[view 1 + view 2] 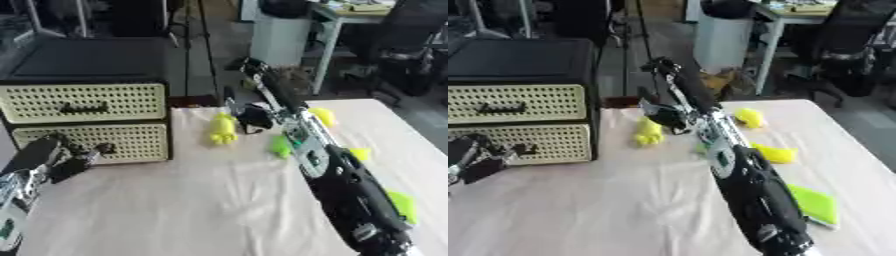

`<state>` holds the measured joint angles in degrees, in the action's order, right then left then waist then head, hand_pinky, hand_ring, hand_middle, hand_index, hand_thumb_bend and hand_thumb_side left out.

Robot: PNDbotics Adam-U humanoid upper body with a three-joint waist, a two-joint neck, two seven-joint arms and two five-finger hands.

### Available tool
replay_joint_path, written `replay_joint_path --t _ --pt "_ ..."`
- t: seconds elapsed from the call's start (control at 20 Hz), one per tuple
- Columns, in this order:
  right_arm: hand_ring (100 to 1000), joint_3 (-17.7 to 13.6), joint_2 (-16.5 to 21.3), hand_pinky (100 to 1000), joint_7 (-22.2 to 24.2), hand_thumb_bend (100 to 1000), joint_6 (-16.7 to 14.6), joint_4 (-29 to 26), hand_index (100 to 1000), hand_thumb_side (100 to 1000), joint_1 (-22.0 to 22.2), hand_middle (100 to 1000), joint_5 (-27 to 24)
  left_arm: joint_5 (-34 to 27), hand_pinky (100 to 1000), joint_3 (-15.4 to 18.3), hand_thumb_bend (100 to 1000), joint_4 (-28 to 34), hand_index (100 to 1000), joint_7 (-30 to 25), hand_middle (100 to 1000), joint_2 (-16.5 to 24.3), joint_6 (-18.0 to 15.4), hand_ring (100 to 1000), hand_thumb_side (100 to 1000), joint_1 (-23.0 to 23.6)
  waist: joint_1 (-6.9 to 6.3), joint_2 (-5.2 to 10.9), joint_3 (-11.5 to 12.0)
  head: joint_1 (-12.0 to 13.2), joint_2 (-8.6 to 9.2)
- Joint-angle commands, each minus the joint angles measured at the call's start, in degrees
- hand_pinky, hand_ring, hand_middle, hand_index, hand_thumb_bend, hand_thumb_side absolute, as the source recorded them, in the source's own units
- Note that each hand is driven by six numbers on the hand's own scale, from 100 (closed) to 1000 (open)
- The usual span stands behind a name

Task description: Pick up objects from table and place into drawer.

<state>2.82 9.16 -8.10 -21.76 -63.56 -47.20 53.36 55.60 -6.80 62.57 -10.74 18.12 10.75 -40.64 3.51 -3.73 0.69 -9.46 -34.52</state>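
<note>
Nothing is showing inside the drawer unit (83,120) yet: both of its perforated drawer fronts are sitting flush, so judging from this, no drawer is pulled out and the placing has not started. The unit is standing at the table's (175,210) far left corner.

All the yellow and green things are lying on the cloth-covered table. A yellow toy (648,133) is resting near the far edge, just beside the unit's right side. A round yellow piece (750,118) is sitting further right along the far edge, a yellow wedge (778,153) is lying nearer the right edge, and a flat green piece (815,203) is lying toward the near right corner. A small green thing (280,146) is peeking out beside the arm, partly hidden by it.

The right robot hand (665,114) is reaching out over the far edge, close beside the yellow toy; its fingers are spread and holding nothing. The left robot hand (77,159) is hovering in front of the lower drawer with its fingers spread, apparently holding nothing.

So the whole job appears to be remaining: a drawer needs opening, and every piece needs moving.
</note>
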Motion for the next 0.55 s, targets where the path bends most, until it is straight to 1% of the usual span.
replay_joint_path --t 0.05,0.2,0.35,0.4,0.45,0.55 --pt "837 -0.5 0.8 839 0.0 100 -0.7 -1.8 831 466 -0.8 792 -0.9 -2.7 593 0.8 521 7.2 808 -0.1 721 2.1 -0.4 624 1000 1.1 -0.47 0.59 0.1 -0.2 1.02" --pt "828 -0.5 1.9 801 0.4 100 -1.3 -3.8 831 470 0.3 791 -2.5 -6.3 547 1.7 527 17.2 772 -0.8 676 4.4 -0.1 573 1000 5.5 -0.55 0.52 0.3 -0.6 1.02" --pt "819 -0.4 3.7 784 1.3 100 -1.8 -6.4 829 479 2.0 789 -4.9 -10.7 521 2.7 529 28.0 748 -2.3 659 7.3 0.4 553 1000 10.8 -0.65 0.64 0.5 -0.7 0.65" --pt "819 -0.4 4.3 782 1.6 100 -1.7 -7.2 829 480 2.6 789 -6.2 -12.0 519 3.1 529 30.9 747 -2.9 659 8.1 0.6 552 1000 12.3 -0.69 0.74 0.5 -0.8 0.48" --pt "810 -0.5 5.0 764 2.0 100 -1.7 -8.0 828 482 3.3 786 -7.4 -13.0 499 3.4 528 33.2 735 -3.5 646 8.8 0.9 536 1000 13.6 -0.70 0.89 0.6 -0.9 0.37" --pt "800 -0.5 7.0 747 2.6 100 -2.0 -10.2 827 480 5.4 784 -10.2 -15.7 486 4.3 526 37.8 728 -4.7 637 10.2 1.3 525 1000 16.6 -0.72 1.24 1.0 -1.0 0.27"
